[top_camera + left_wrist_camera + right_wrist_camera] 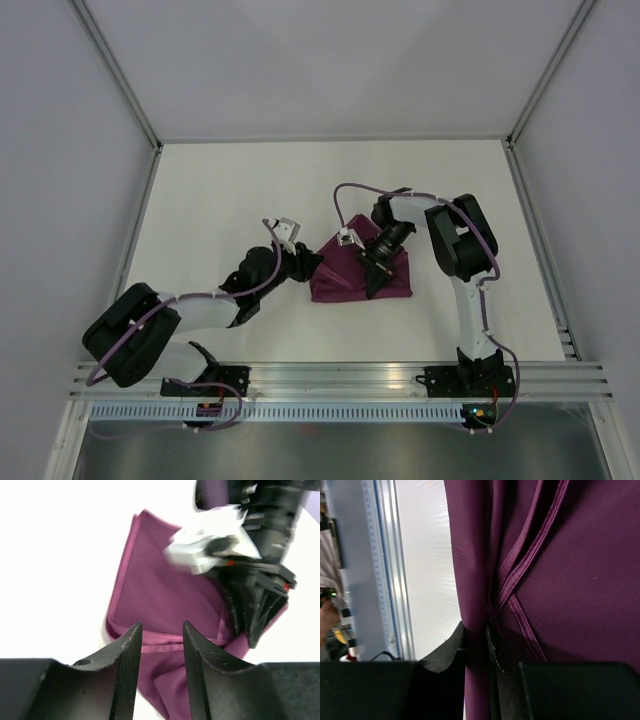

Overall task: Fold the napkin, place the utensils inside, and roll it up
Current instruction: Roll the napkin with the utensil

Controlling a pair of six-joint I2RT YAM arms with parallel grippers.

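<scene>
Right gripper point(476, 630): clamped on a raised fold of the plum-purple napkin point(338, 278). Left gripper point(161, 627): jaws parted, nothing between them, poised at the napkin's left edge. Napkin: folded roughly triangular, creased, lying on the white bench point(240, 190) between both arms; hem bands cross beside the clamped fold.
</scene>
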